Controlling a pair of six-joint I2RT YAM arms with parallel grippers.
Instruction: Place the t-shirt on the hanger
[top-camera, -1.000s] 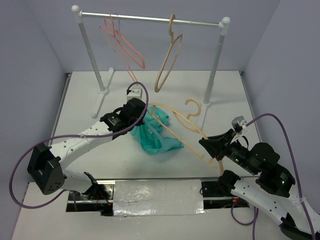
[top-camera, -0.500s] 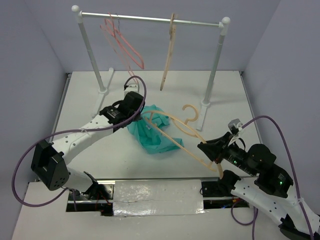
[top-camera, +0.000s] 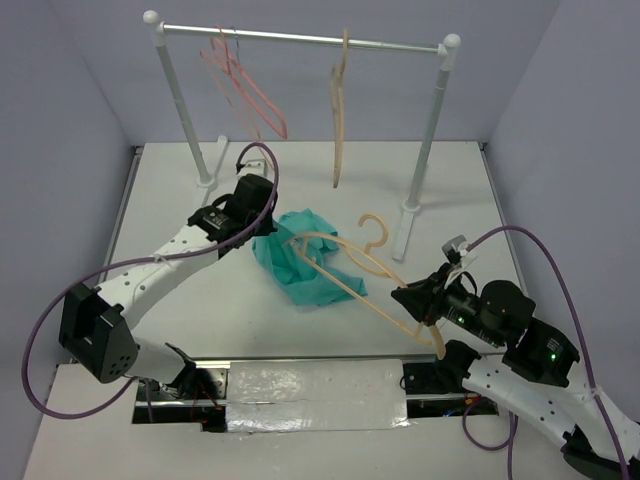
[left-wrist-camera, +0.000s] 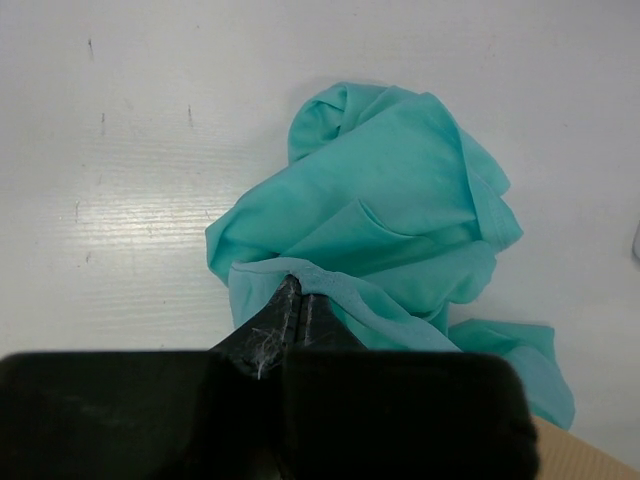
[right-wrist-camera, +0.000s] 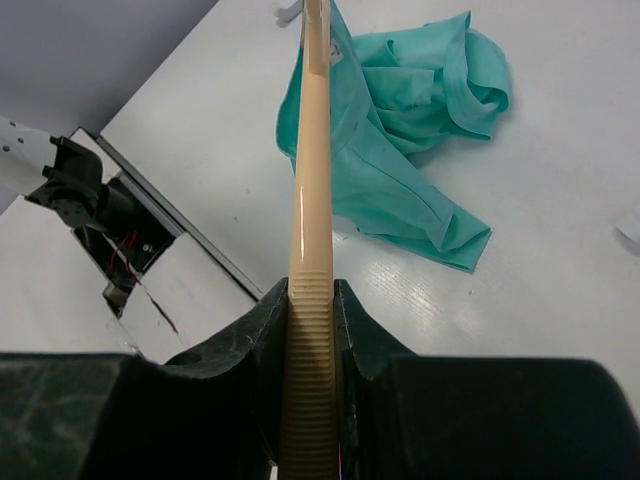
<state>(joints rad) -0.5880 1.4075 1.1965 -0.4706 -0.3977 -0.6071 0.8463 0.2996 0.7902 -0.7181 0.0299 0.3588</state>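
Pinching t-shirt (left-wrist-camera: 400, 200) hem: left claw (left-wrist-camera: 298, 297) | clamping hanger (right-wrist-camera: 310, 150): right claw (right-wrist-camera: 312, 298)

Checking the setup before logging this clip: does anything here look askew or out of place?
Nothing looks spilled or broken. The t-shirt lies in a crumpled heap on the table, one fold pinched by the left tool. The right tool clamps the hanger by one arm end, so it slants, its far end over the shirt.

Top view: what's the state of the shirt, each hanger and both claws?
t-shirt: crumpled on table, edge pinched.
hanger: gripped at one end, over t-shirt.
left claw: shut on t-shirt.
right claw: shut on hanger.
tan hanger: hanging on rail.
pink hangers: hanging on rail.
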